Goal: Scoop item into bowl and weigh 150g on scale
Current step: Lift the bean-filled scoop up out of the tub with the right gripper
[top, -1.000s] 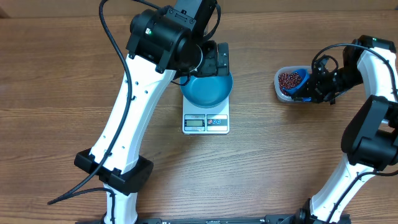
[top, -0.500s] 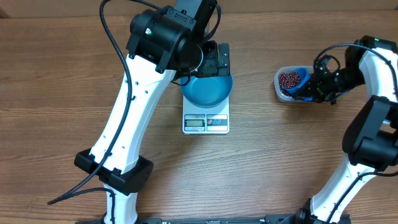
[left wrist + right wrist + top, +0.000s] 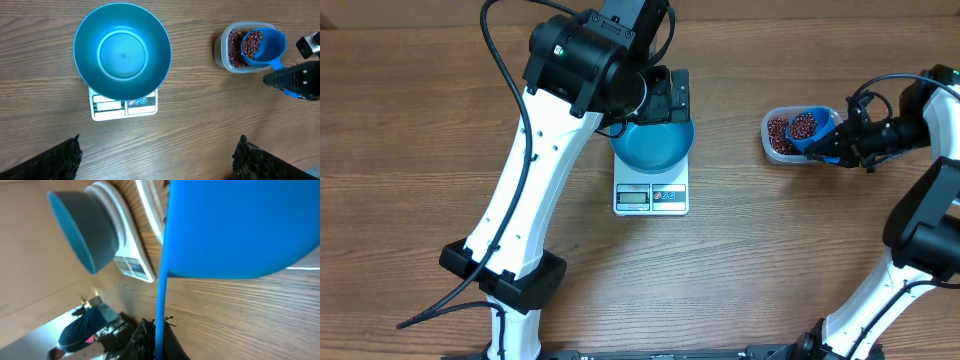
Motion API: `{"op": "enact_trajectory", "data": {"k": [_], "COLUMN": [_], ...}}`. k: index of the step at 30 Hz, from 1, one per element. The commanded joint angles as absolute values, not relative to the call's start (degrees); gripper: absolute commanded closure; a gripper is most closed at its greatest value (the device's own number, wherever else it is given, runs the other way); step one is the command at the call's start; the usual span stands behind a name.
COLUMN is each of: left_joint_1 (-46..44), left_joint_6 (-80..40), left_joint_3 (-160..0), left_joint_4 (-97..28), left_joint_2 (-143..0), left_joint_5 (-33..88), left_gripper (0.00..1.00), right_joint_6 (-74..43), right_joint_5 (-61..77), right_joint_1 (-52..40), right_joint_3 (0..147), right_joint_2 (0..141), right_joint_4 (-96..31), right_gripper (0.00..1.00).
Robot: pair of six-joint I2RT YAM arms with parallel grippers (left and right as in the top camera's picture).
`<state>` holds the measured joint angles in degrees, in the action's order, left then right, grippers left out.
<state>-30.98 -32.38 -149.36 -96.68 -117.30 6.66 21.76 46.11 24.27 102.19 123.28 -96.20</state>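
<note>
Right gripper (image 3: 832,152) is clamped tight on the handle of the blue scoop (image 3: 806,127), jaws closed around it. The scoop cup sits at the gripper's fingertip end, to its left in the overhead view, over the right end of the clear tub (image 3: 765,130). The scoop's long axis runs diagonally: cup up-left toward the tub, handle down-right into the gripper. Cup mouth faces up, loaded with beans (image 3: 254,41); more beans lie loose in the tub beside the cup. Cannot tell whether the cup touches the tub rim or hangs above it. Right wrist view gives only the cup's blue underside close up, handle dropping into the dark fingers. Blue bowl (image 3: 122,50) stands upright on the white scale (image 3: 125,106), covering its platform; display and buttons poke out at the near edge. Bowl and scale are well apart from the tub, to its left on the wooden table (image 3: 770,260). Left gripper (image 3: 157,150) hangs above bowl and scale, jaws spread wide, touching neither
</note>
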Motion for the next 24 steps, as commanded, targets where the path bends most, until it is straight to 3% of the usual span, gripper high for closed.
{"op": "enact_trajectory", "data": {"k": [1,24], "left_joint_1": [-30.76,-30.76], "left_joint_6": [-30.81,-30.81], "left_joint_3": [-150.58,-150.58], "left_joint_4": [-96.79,-96.79], "left_joint_2": [-117.32,-117.32], "left_joint_5": [7.11,7.07], "left_gripper": [0.01,0.01], "right_joint_6": [26.11,30.63], "right_joint_5": [49.84,54.26], "right_joint_1": [24.58,26.06], "right_joint_3": [101.95,101.95], "right_joint_2": [123.57,123.57], "right_joint_4": [-96.60,-97.14], "right_gripper": [0.96,0.96]}}
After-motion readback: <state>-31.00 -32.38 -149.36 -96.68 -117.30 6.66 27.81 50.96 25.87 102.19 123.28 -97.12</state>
